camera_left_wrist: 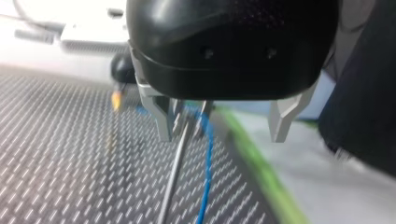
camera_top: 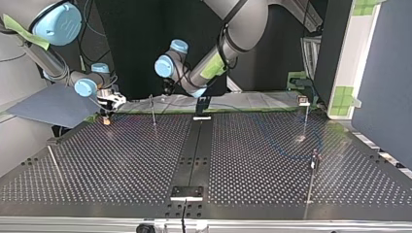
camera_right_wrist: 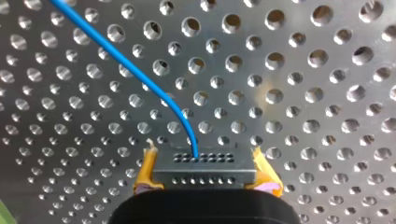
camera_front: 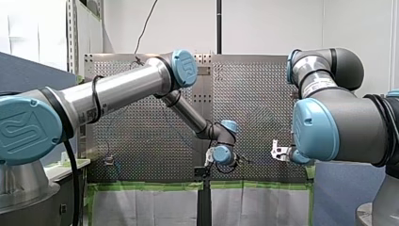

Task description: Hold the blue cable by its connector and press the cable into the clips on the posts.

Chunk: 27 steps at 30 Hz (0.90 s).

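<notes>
Your right jaws clamp the connector [camera_right_wrist: 204,169]; left jaws stand open astride the post [camera_left_wrist: 173,173] (its clip [camera_left_wrist: 190,120] is blurred), blue cable [camera_left_wrist: 208,158] just beside it. Hold tension, then press the cable straight into the clip.

Left arm [camera_front: 117,87]: brushed silver tube links, light-blue round joint caps with an embossed logo, black rings at the joints, a black cable looped round the upper link, green tape on the forearm. Right arm [camera_front: 339,122]: dark grey joint housings, same blue caps, pale label on a silver segment. Left gripper [camera_left_wrist: 222,135]: glossy black housing, two small holes, grey metal fingers [camera_left_wrist: 161,116]. Right gripper [camera_right_wrist: 205,173]: black body, yellow pads [camera_right_wrist: 145,170].
</notes>
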Tool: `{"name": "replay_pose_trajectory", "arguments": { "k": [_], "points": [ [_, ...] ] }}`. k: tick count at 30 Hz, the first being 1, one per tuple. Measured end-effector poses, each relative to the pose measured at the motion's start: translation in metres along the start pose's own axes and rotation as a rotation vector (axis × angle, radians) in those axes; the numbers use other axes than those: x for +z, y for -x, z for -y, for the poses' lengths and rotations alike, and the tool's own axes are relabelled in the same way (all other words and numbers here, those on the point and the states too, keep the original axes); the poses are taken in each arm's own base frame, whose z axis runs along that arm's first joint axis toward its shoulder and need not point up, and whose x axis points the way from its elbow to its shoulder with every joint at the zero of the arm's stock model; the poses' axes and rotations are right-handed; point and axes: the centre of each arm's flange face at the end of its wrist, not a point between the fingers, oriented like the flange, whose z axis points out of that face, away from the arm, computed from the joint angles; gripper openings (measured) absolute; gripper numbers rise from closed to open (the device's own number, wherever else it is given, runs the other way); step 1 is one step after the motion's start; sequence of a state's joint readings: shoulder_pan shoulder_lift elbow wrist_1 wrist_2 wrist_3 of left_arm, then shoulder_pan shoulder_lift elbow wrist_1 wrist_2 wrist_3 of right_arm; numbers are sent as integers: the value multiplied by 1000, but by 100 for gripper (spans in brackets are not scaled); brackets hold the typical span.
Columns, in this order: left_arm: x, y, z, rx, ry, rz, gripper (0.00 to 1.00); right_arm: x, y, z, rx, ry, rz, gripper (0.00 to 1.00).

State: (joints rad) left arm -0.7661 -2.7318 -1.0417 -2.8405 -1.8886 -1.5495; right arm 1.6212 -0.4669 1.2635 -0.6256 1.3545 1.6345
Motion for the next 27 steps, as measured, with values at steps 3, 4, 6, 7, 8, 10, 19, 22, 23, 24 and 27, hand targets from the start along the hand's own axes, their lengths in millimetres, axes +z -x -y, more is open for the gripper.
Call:
{"name": "replay_pose_trajectory", "arguments": {
  "k": [3,4,6,7,8,10,19,22,23,24,27],
  "points": [
    [-11,-5,14,13,-29,-30,100,0,1,1,0,-1,4,0],
    [-14,-7,17,16,-33,-38,100,-1,1,2,0,-2,5,0],
    [-18,-9,20,24,-40,-58,100,-1,1,3,0,-3,6,0],
    [-20,-10,21,27,-43,-64,100,-1,2,4,0,-4,7,0],
    [-21,-10,23,29,-46,-69,100,-1,2,4,0,-4,7,0],
    [-23,-10,27,31,-54,-72,100,-1,2,6,0,-6,8,0],
    [-22,-3,38,-40,-35,-1,100,-1,2,9,-1,-11,8,0],
    [-18,4,41,-80,-26,35,100,-1,2,10,-1,-13,8,0],
    [-17,7,42,-92,-26,47,100,-1,2,11,-2,-14,8,0],
    [-16,10,43,-106,-26,61,100,-1,2,11,-2,-14,8,0],
    [-13,15,45,-131,-23,93,100,-1,3,13,-2,-17,8,0]
  ]
}}
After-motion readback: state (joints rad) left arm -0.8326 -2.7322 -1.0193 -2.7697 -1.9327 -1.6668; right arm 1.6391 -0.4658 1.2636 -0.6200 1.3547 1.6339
